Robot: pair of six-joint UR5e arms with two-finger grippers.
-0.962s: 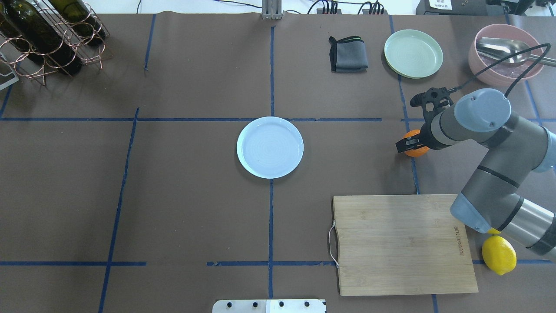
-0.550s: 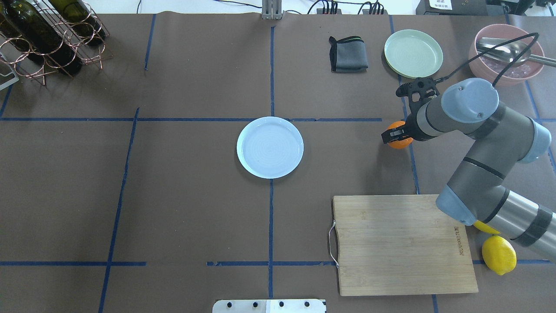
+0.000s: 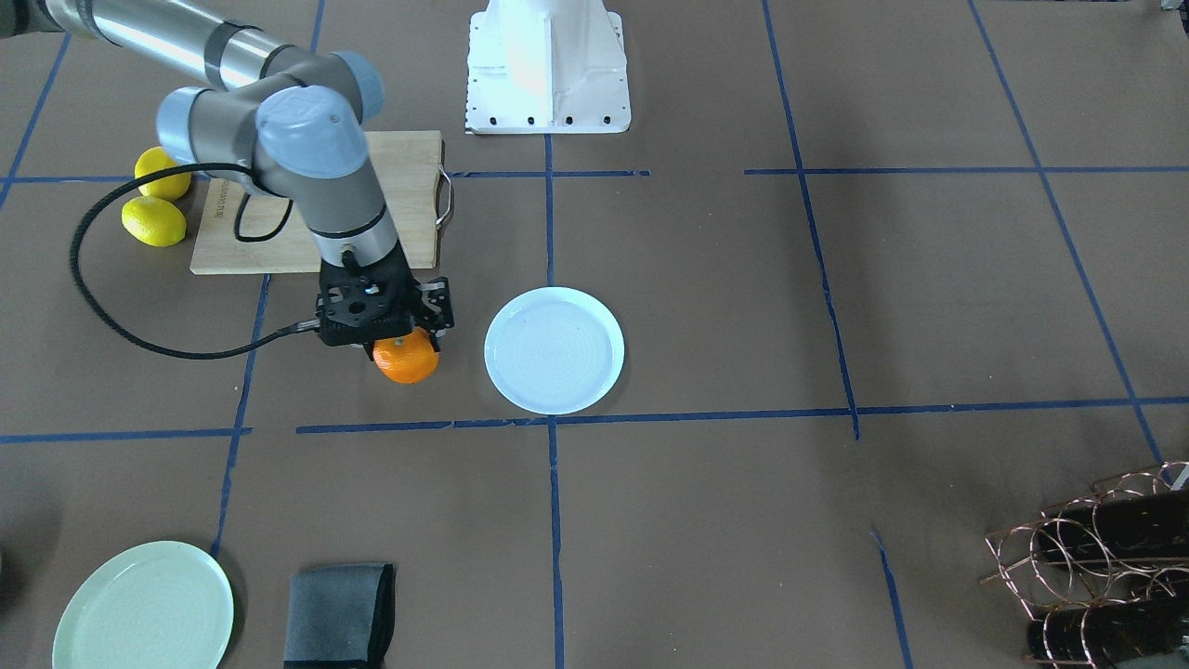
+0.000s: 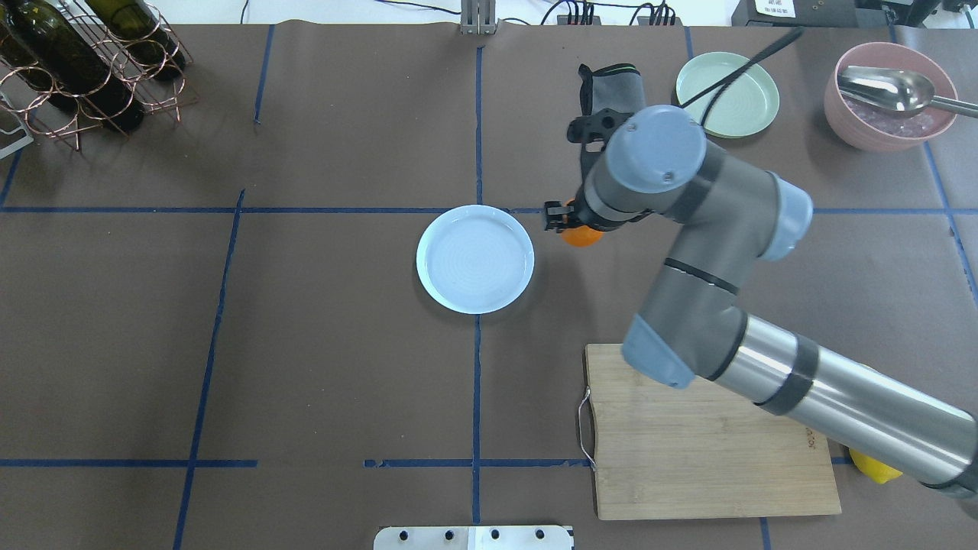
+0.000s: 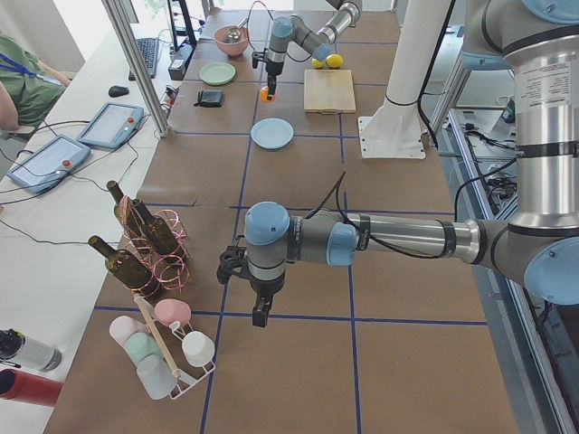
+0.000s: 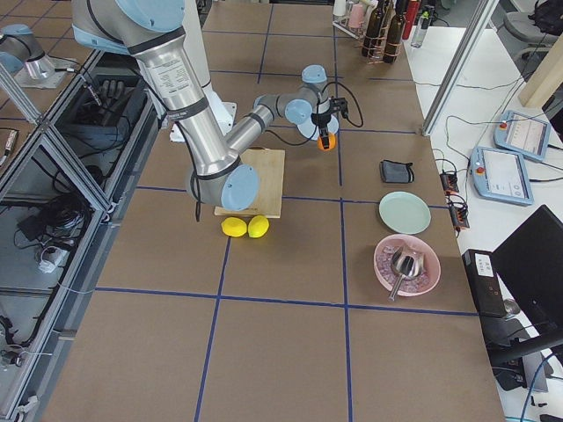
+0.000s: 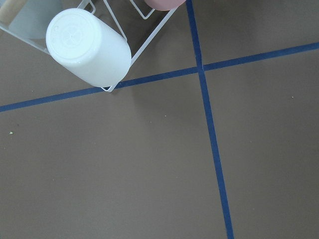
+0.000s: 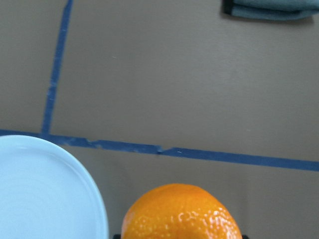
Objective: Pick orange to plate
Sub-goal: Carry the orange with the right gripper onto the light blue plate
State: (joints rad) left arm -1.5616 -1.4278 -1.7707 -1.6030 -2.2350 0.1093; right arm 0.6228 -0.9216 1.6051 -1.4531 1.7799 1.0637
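The orange point(image 3: 406, 362) hangs a little above the table with my right gripper point(image 3: 405, 342) shut on it. In the overhead view the orange point(image 4: 581, 236) peeks out under the wrist, just right of the pale bluish-white plate point(image 4: 474, 259). The right wrist view has the orange point(image 8: 182, 211) at the bottom and the plate's rim point(image 8: 94, 199) beside it on the left. The plate point(image 3: 555, 349) holds nothing. My left gripper point(image 5: 260, 316) hangs far off near the cup rack; I cannot tell whether it is open or shut.
A wooden cutting board point(image 4: 710, 451) lies under the right arm, with two lemons point(image 3: 153, 220) beside it. A folded grey cloth point(image 4: 611, 88), a pale green plate point(image 4: 727, 93) and a pink bowl with a spoon point(image 4: 890, 95) sit at the back right. A bottle rack point(image 4: 84, 61) stands back left.
My right gripper has carried the orange leftward, from near the right blue tape line to just beside the plate. The plate has not moved.
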